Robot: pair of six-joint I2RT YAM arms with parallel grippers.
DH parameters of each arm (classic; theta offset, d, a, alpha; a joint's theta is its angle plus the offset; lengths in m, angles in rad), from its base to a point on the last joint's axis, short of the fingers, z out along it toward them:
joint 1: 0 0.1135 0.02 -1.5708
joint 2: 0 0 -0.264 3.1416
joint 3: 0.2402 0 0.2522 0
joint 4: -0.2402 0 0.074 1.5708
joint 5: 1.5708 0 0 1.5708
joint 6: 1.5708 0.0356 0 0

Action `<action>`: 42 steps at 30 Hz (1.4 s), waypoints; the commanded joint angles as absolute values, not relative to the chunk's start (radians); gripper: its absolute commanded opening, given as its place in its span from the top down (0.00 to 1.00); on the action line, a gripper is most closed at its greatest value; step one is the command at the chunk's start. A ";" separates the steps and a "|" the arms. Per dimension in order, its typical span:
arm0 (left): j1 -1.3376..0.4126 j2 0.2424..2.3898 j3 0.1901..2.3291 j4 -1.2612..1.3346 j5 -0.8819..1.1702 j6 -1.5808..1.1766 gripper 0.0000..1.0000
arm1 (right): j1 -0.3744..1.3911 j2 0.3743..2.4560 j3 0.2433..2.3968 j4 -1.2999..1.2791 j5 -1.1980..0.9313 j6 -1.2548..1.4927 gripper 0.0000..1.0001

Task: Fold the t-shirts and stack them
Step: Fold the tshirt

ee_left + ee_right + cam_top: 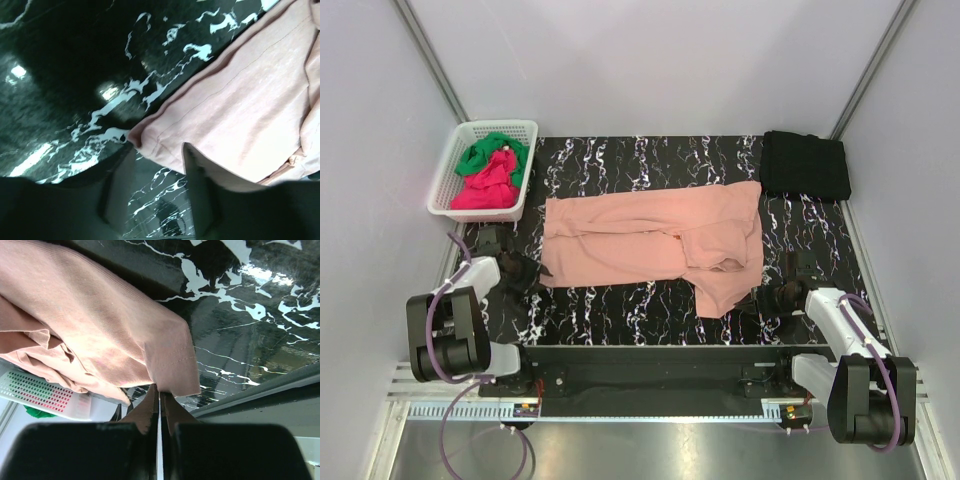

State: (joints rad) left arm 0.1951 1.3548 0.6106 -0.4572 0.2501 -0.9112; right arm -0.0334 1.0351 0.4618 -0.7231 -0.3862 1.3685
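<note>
- The pink shirt (pixel 650 240) lies spread across the middle of the tabletop (pixel 620 160), with cloth bunched on top toward its 3 o'clock end. Only plain fabric faces my cameras, and I can read no print or label on it.
- My right hand (pixel 159 392), at 4 o'clock on the tabletop, is pinched tight on the pink shirt's near sleeve. The cloth drapes away from the closed fingertips.
- My left hand (pixel 160 150), at 8 o'clock, has its jaws apart either side of the shirt's near corner. I cannot tell whether either finger touches the cloth.
- A black shirt (pixel 805 165) sits folded at 1 o'clock.
- A white basket (pixel 445 190) at 10 o'clock holds a green shirt (pixel 490 152) and a red shirt (pixel 485 190), crumpled together. Anything under them is hidden.
- The tabletop is glossy black with white veining and throws back glare in both wrist views. Pale walls (pixel 650 60) close it in on three sides.
</note>
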 commanded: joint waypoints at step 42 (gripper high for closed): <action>0.245 1.321 0.773 -0.552 0.233 -0.778 1.00 | -0.034 1.022 0.597 -0.730 -0.364 1.364 1.00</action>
